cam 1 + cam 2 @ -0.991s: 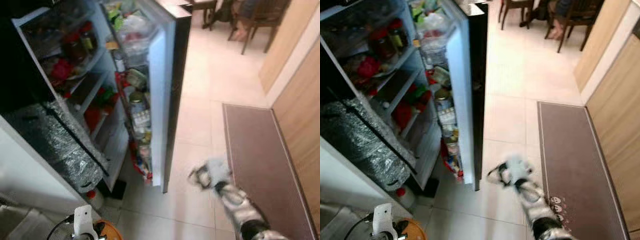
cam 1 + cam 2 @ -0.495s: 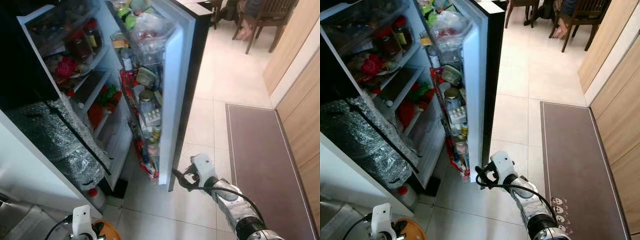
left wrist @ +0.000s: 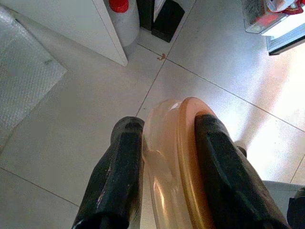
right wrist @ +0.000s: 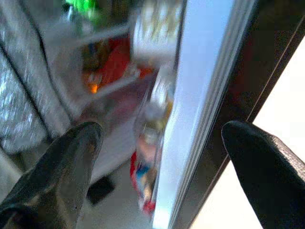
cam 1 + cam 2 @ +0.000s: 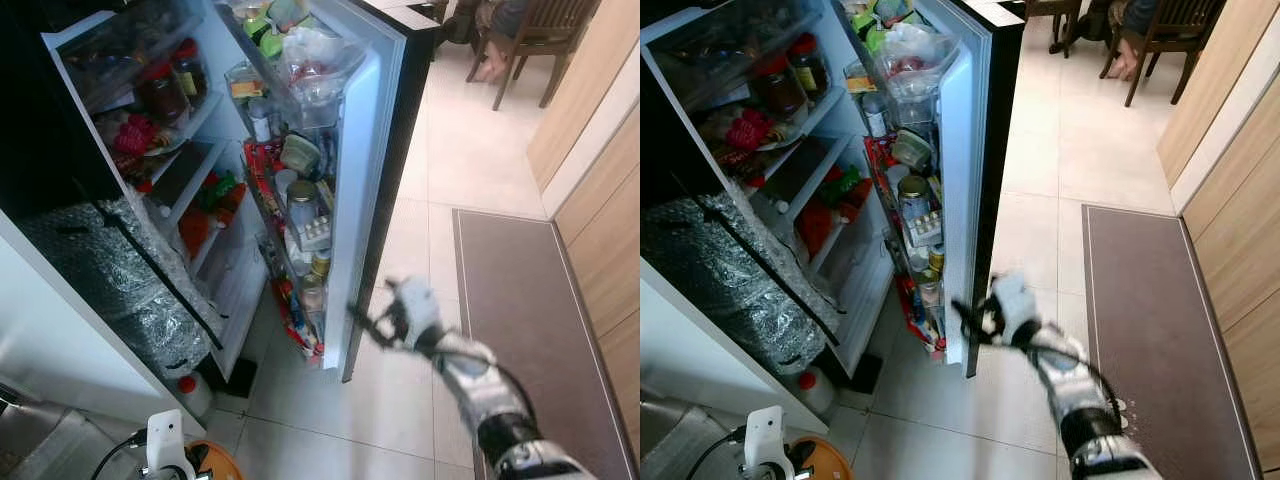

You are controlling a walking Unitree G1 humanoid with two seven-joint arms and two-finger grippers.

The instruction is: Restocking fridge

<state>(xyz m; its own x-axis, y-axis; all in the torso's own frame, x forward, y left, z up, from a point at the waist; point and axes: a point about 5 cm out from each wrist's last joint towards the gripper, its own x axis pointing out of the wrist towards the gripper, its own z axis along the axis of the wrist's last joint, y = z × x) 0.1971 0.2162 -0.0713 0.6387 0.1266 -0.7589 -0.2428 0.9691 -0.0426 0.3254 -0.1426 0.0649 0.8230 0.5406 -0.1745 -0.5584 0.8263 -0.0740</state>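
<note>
Right claw [image 5: 975,318], fingers spread wide, has swung up from the floor to the fridge door [image 5: 965,150] edge (blurred, mid-motion), likely to move it. Left claw [image 3: 164,157] stays clenched on an orange lid [image 3: 178,171], low by the fridge.

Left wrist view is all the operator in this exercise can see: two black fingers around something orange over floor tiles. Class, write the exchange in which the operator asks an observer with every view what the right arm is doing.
Operator: Where is the right gripper?
Observer: The right gripper is raised at the outer edge of the open fridge door, low down.
Operator: Are its fingers open?
Observer: Yes, the right wrist view shows them spread wide, with the door edge between them.
Operator: Is the door empty?
Observer: No, its racks hold jars and packets, such as a lidded jar.
Operator: Anyone nearby?
Observer: A person's foot shows by a wooden chair in the far room.
</note>
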